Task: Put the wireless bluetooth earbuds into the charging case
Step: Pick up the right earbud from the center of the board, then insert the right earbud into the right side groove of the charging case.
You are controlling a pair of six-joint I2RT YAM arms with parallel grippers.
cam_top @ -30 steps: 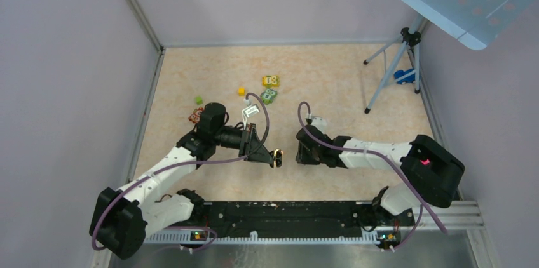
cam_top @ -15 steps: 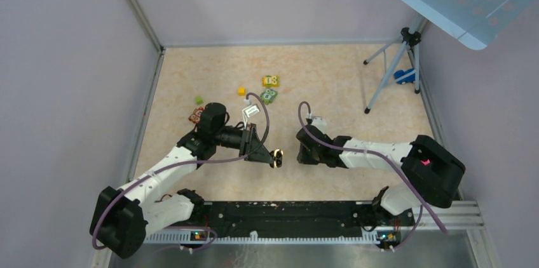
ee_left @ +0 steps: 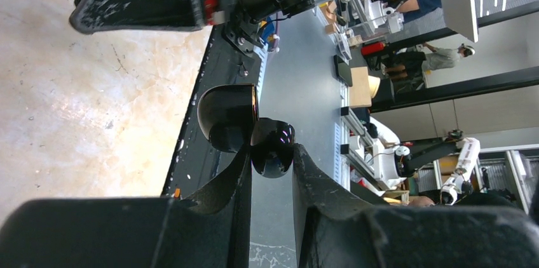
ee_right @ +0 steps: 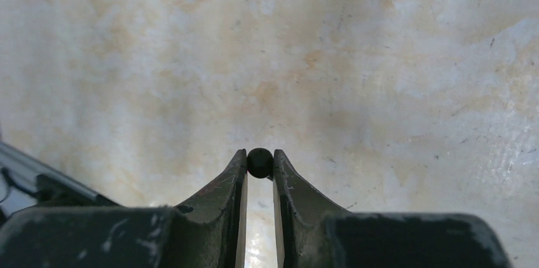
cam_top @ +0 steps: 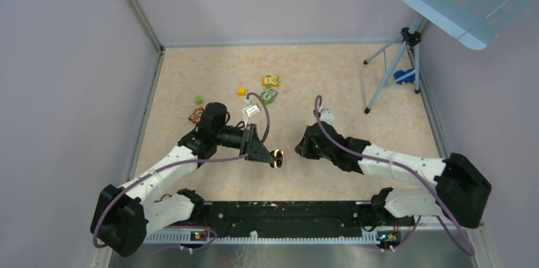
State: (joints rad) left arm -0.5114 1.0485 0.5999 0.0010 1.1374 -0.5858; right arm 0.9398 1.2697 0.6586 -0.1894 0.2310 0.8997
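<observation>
My left gripper (ee_left: 270, 154) is shut on the black charging case (ee_left: 273, 147), held above the table with its lid (ee_left: 227, 115) hinged open to the left. In the top view the case (cam_top: 277, 157) sits at the tip of the left gripper (cam_top: 274, 158), near the table's middle. My right gripper (ee_right: 260, 157) is shut on one tiny black earbud (ee_right: 260, 162), pinched at the fingertips above the bare tabletop. In the top view the right gripper (cam_top: 304, 148) is just right of the case, with a small gap between. The other earbud is not in view.
Toy blocks lie at the back left: yellow (cam_top: 271, 80), green (cam_top: 268, 96), small yellow (cam_top: 241, 91), small green (cam_top: 199, 100), and red (cam_top: 195, 115). A tripod (cam_top: 394, 65) stands at the back right. The black base rail (cam_top: 286, 214) runs along the near edge.
My right arm has swung: its wrist moved up and toward the back, its elbow moved right, and the gripper now points at the case from the right. The left arm has held still.
</observation>
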